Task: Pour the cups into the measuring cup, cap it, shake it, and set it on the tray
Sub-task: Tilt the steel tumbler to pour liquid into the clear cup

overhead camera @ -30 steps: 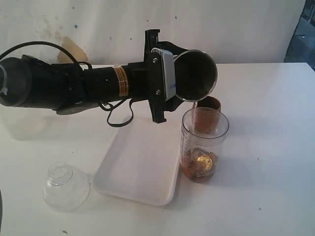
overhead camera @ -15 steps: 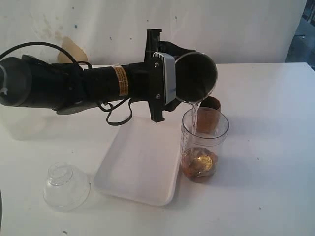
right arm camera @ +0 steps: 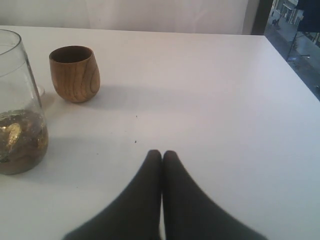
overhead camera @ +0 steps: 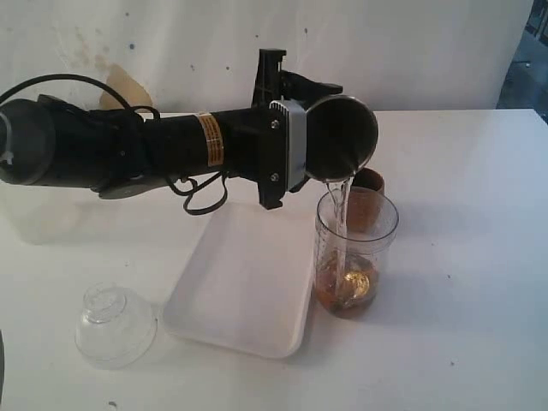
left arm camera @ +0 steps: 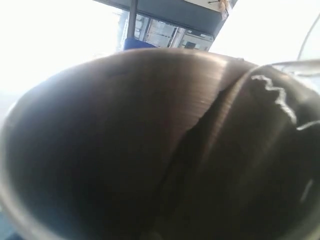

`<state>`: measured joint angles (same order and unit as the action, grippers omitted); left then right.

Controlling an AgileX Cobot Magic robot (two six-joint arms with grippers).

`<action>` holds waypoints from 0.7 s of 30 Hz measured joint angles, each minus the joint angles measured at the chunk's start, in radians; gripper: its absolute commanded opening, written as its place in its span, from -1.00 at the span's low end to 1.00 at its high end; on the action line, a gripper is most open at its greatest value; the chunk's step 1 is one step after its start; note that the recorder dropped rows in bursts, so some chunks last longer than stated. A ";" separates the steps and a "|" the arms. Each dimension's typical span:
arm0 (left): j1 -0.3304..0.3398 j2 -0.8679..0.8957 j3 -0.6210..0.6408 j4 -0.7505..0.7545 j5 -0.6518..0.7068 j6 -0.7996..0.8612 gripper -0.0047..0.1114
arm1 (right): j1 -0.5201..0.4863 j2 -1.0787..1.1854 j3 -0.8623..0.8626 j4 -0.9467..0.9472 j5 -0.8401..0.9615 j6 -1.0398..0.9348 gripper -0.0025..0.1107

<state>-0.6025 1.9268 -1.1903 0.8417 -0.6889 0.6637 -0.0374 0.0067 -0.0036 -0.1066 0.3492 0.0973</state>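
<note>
**Tumbler tipped over the measuring cup, water running**

The left jaws are clamped across the body of the tumbler (overhead camera: pixel 341 135), holding it on its side with the lip lowest. In the left wrist view its brushed inside fills the frame. Straight below that lip stands the measuring cup (overhead camera: pixel 355 248). A thin stream falls into it, onto brownish liquid with something golden at the bottom.

The tumbler looks stiff and smooth, and likely slippery if wet, so a firm hold round its middle suits it. The measuring cup is thin clear plastic, heavier as it fills. I would take it low on the wall, gently, since it may flex.

Just beyond it sits the wooden cup (overhead camera: pixel 370 180). Below and back from the left jaws lies the tray (overhead camera: pixel 240 291), with the lid (overhead camera: pixel 114 325) farther off on the table (overhead camera: pixel 462 257).

The right jaws are pressed together and empty; the measuring cup and wooden cup stand ahead of them, close together.
</note>
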 measured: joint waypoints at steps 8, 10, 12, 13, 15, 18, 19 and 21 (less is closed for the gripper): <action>0.000 0.000 0.000 -0.018 0.000 0.043 -0.92 | 0.000 0.000 0.000 0.000 0.000 0.000 -0.96; 0.000 0.000 0.000 -0.018 0.000 0.062 -0.92 | 0.000 0.000 0.000 0.000 0.000 0.000 -0.96; 0.000 0.000 0.000 -0.020 0.000 0.078 -0.92 | 0.000 0.000 0.000 0.000 0.000 0.000 -0.96; 0.000 0.000 0.000 -0.020 0.000 0.086 -0.92 | 0.000 0.000 0.000 0.000 0.000 0.000 -0.96; 0.000 0.000 -0.002 -0.020 0.000 0.097 -0.92 | 0.000 0.000 0.000 0.000 0.000 0.000 -0.96; 0.000 0.000 -0.002 -0.020 -0.002 0.123 -0.92 | 0.000 0.000 0.000 0.000 0.000 0.000 -0.96; 0.000 0.000 -0.002 -0.020 -0.002 0.136 -0.92 | 0.000 0.000 0.000 0.000 0.000 0.000 -0.96; 0.000 0.000 -0.002 -0.020 -0.002 0.161 -0.92 | 0.000 0.000 0.000 0.000 0.000 0.000 -0.96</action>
<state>-0.6025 1.9268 -1.1924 0.8222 -0.6909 0.8244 -0.0374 0.0067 -0.0036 -0.1066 0.3492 0.0973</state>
